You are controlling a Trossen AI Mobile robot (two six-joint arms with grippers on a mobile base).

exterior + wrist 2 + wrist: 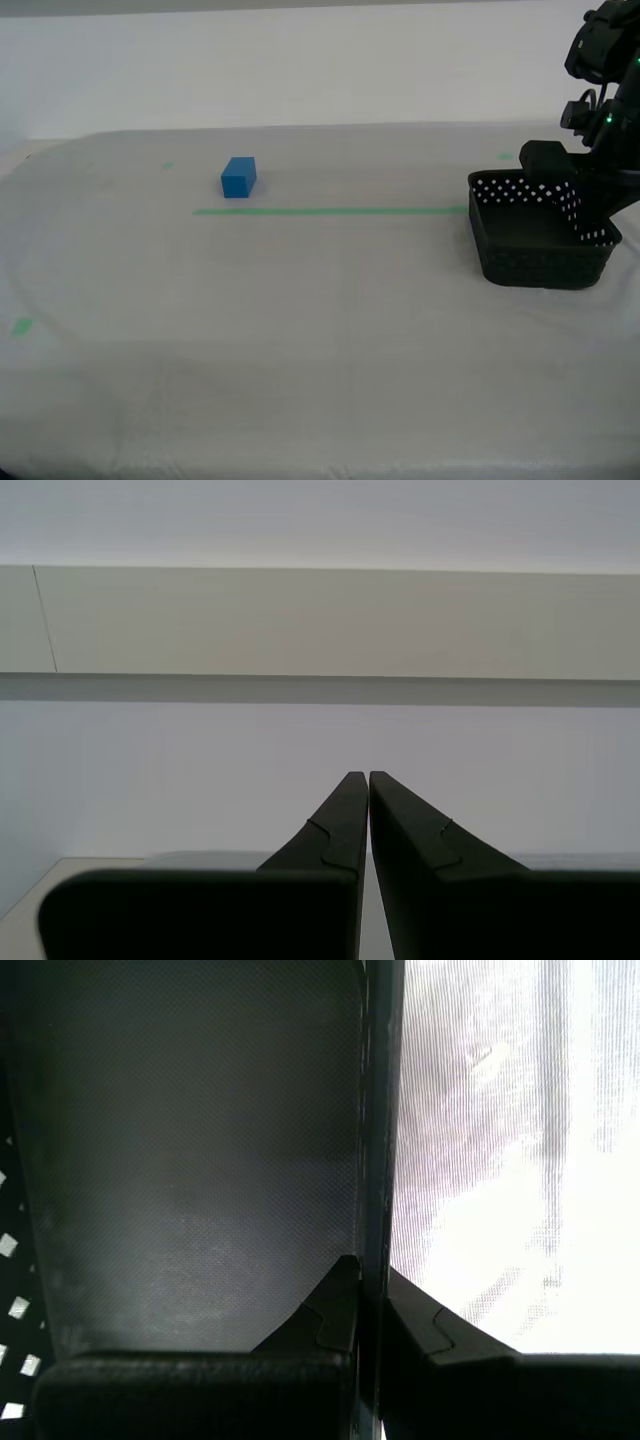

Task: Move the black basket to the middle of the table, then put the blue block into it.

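My first gripper (372, 1275) pinches one wall of the black basket (540, 230), which sits at the exterior view's right edge of the table (300, 330). Table centre lies toward nine o'clock of it, along the green tape line (330, 211); the blue block (238, 177) waits farther that way. My second gripper (362, 777) is pressed together, empty, facing a wall.

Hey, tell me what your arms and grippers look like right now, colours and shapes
My first gripper and my second gripper look alike: matte black, each with two flat fingers tapering to wedge-shaped tips and a small notch on each finger, fixed to a wide black bar with rounded corners. In the exterior view, the arm at the right edge is black and chunky, with a tiny green light and thin dark cables.
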